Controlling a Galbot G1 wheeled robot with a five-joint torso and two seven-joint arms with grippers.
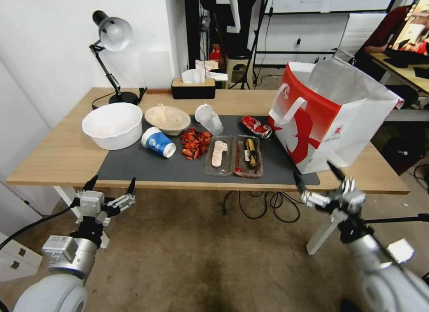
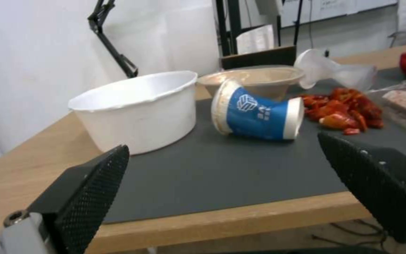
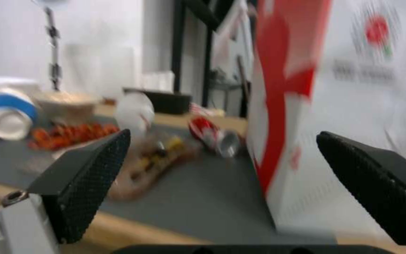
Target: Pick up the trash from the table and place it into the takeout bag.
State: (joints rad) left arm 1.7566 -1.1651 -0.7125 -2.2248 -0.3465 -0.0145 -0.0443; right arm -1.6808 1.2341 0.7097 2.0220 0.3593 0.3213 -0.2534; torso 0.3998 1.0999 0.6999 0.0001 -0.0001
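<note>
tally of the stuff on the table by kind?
Bowls: 2, white bowl, beige bowl
Cups: 2, paper cup, plastic cup
Cans: 1, soda can
Trays: 2
Bags: 1, takeout bag
Total: 8

**Markings visible on the trash and the bag**

No wording can be read. The blue-and-white paper cup (image 2: pixel 258 113) bears a white woven emblem with small illegible characters beside it. The takeout bag (image 3: pixel 353 106) carries a round red logo above blurred lines of print, at about 1 o'clock.
</note>
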